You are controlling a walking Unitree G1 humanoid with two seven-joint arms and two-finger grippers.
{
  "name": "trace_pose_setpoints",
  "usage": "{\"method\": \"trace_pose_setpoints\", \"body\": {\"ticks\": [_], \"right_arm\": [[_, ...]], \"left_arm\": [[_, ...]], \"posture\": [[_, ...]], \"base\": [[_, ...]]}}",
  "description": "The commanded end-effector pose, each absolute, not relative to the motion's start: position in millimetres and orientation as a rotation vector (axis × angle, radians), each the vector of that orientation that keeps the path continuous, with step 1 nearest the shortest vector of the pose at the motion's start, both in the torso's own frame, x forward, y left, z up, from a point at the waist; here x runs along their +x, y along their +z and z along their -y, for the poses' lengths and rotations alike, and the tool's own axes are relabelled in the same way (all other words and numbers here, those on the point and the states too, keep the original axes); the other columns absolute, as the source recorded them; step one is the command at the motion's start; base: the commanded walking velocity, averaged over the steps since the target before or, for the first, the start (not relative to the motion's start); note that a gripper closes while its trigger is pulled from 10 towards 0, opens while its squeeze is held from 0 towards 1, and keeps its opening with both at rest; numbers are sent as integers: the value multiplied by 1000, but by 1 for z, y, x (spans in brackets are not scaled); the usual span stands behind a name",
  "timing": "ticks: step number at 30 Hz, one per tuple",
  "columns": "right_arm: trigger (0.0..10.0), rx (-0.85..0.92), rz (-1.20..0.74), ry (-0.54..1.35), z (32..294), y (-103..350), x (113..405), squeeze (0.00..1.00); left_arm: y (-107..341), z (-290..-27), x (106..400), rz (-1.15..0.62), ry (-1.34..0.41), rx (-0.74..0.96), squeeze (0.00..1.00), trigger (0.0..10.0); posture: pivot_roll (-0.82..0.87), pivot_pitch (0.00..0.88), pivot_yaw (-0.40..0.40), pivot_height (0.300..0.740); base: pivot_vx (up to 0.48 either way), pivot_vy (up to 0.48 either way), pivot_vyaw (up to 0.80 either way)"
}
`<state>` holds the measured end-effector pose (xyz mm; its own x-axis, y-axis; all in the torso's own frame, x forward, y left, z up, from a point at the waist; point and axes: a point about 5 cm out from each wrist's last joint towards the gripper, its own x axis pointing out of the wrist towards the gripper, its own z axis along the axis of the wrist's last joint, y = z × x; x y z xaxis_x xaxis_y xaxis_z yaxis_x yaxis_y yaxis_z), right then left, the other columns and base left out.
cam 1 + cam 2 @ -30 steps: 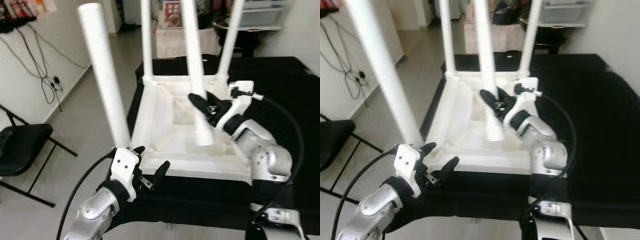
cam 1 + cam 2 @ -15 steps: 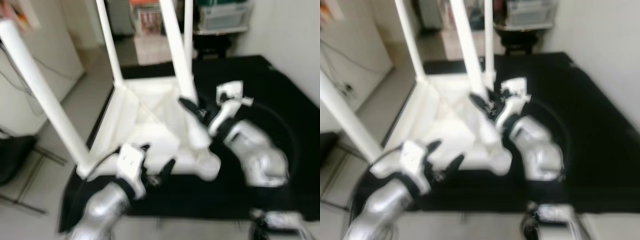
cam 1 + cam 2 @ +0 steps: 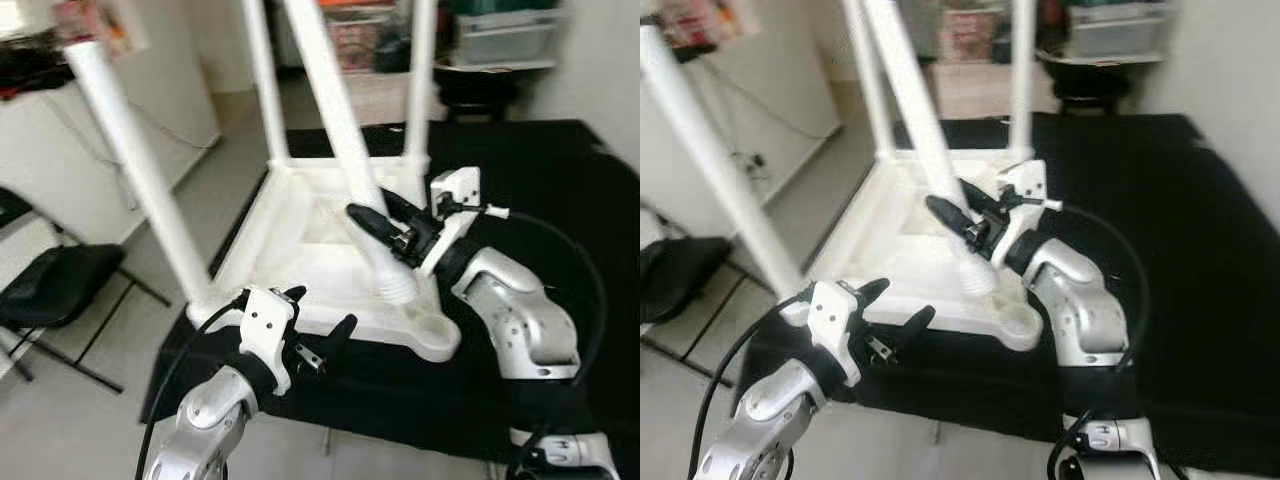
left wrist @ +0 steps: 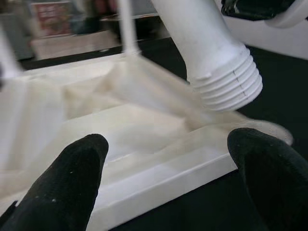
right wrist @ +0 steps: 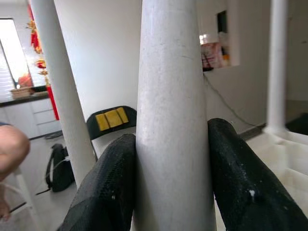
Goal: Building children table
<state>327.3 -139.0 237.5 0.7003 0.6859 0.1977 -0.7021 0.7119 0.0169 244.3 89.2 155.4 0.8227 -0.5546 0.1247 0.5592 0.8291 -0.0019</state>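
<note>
With the white plastic children's table (image 3: 330,265) lying upside down on the black mat (image 3: 540,180), three legs are already seated in its corners: near-left leg (image 3: 135,165), far-left leg (image 3: 262,80), far-right leg (image 3: 420,80). All three stand upright.

Fourth leg (image 3: 335,125) is loose, tilted, top leaning far-left, threaded end (image 3: 398,285) hanging just above the near-right part of the underside. Near-right corner socket (image 3: 432,335) is empty; threaded end sits just short of it, not in it.

Right gripper (image 3: 385,230) is clamped on that loose leg a bit above the threads. In the right wrist view both fingers (image 5: 108,192) press flush against the leg's sides, no gap.

Left gripper (image 3: 315,325) hovers at the table's near edge, just left of the empty socket, fingers spread wide and gripping nothing. In the left wrist view the two fingertips (image 4: 72,175) frame the near rim of the table, with the threaded end above and between them. Can't tell whether a fingertip touches the rim.

Table sits on the left part of the mat, its left edge near the mat's left edge. Black folding chair (image 3: 55,285) stands on the floor well to the left. White wall with dangling cables (image 3: 745,150) beyond it. Cluttered shelves (image 3: 500,35) at the far end, blurred.
</note>
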Motion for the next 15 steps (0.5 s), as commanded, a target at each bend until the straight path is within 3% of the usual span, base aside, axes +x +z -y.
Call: {"method": "trace_pose_setpoints", "body": {"ticks": [1,15], "right_arm": [[10000,99,211,779,137,239,324,0],[10000,78,188,775,131,225,324,0]], "left_arm": [[149,-94,245,92,-581,-14,0,10000],[133,-97,243,32,-576,-11,0,10000]], "posture": [[-151,35,74,740],[-151,37,73,740]], "base": [[0,0,800],[0,0,0]]}}
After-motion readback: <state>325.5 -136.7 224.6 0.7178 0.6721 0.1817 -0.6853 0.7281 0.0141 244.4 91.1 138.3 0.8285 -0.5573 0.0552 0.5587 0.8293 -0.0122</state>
